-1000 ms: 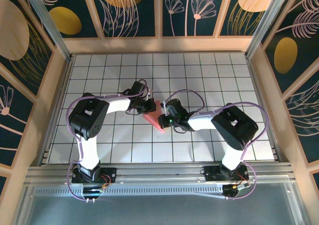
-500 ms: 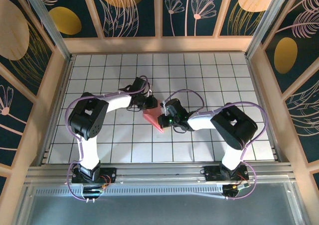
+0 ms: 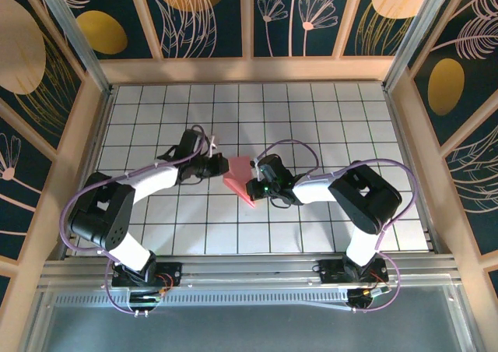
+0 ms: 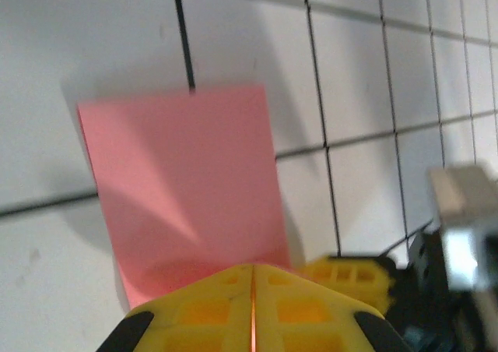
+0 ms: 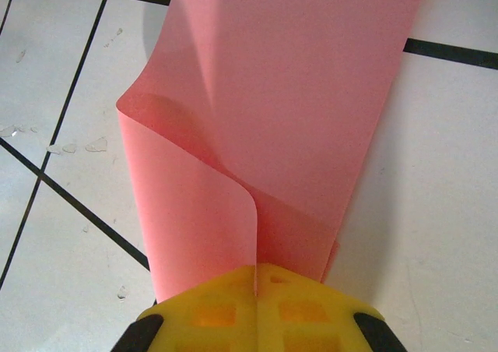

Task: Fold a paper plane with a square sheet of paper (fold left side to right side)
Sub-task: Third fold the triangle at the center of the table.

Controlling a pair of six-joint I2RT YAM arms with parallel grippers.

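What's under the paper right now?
The white gridded table lies under the paper. In the right wrist view its top layer curls over a lower layer, both pinched in the shut right hand. Whatever the paper covers is hidden.

Left arm has swung outward: elbow now low and far to the left, forearm stretched toward the centre. The left gripper [image 3: 219, 167] has drawn back off the square sheet of paper [image 3: 237, 177] to its left edge, fingers pressed together. Sheet's upper-left part, covered before, now lies uncovered.
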